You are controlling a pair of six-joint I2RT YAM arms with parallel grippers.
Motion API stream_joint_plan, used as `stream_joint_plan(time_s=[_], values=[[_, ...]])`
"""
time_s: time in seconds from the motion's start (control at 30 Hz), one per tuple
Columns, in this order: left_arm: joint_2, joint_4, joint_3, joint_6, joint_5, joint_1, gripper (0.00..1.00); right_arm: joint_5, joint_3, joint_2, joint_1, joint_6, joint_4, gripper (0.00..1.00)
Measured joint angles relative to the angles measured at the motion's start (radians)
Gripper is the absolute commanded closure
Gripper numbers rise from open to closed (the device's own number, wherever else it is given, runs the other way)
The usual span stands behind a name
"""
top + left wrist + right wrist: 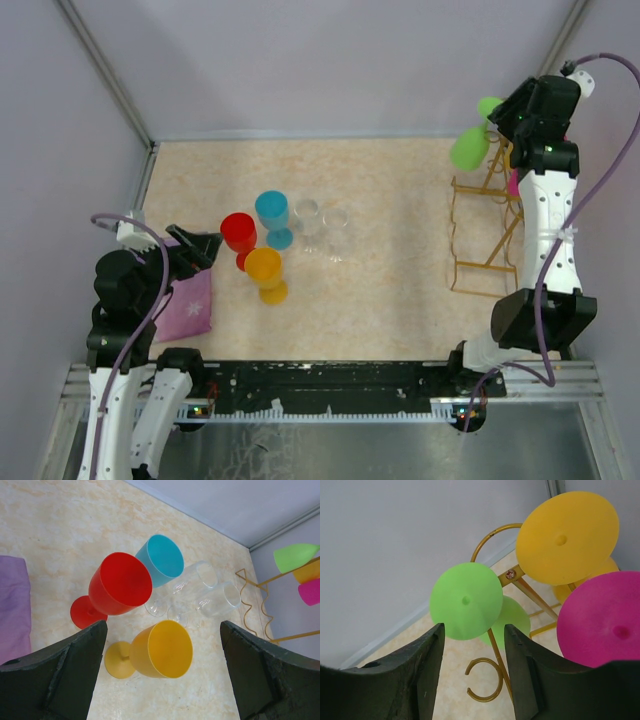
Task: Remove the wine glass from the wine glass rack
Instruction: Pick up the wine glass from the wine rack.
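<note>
Right gripper is up at the gold wire wine glass rack, far right of the table. Its jaws are apart and nothing is visibly clamped. The green plastic wine glass hangs on the rack just ahead of the fingertips. Its round foot faces the wrist camera, and its long axis runs away from the jaws towards the bowl beyond (stem hidden behind the foot). Obstacles close on the right are an orange glass foot and a magenta glass foot, with a rack wire running down between the fingers. Left gripper is spread wide, empty, and well apart over the red goblet cluster, so the right arm is much nearer.
</note>
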Motion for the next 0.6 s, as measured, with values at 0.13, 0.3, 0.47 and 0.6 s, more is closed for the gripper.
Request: stream_joint_plan(time_s=[0.13, 0.3, 0.47, 0.6], values=[[0.000, 0.000, 0.000, 0.000, 0.000, 0.000, 0.01, 0.002, -0.007, 0.000, 0.000, 0.007, 0.014, 0.52], [0.000, 0.000, 0.000, 0.000, 0.003, 0.000, 0.01, 0.002, -0.017, 0.001, 0.000, 0.009, 0.027, 0.53], [0.000, 0.000, 0.000, 0.001, 0.004, 0.000, 0.01, 0.003, -0.017, 0.003, 0.000, 0.011, 0.033, 0.53], [0.000, 0.000, 0.000, 0.001, 0.004, 0.000, 0.01, 0.008, -0.018, 0.008, 0.000, 0.011, 0.034, 0.53]])
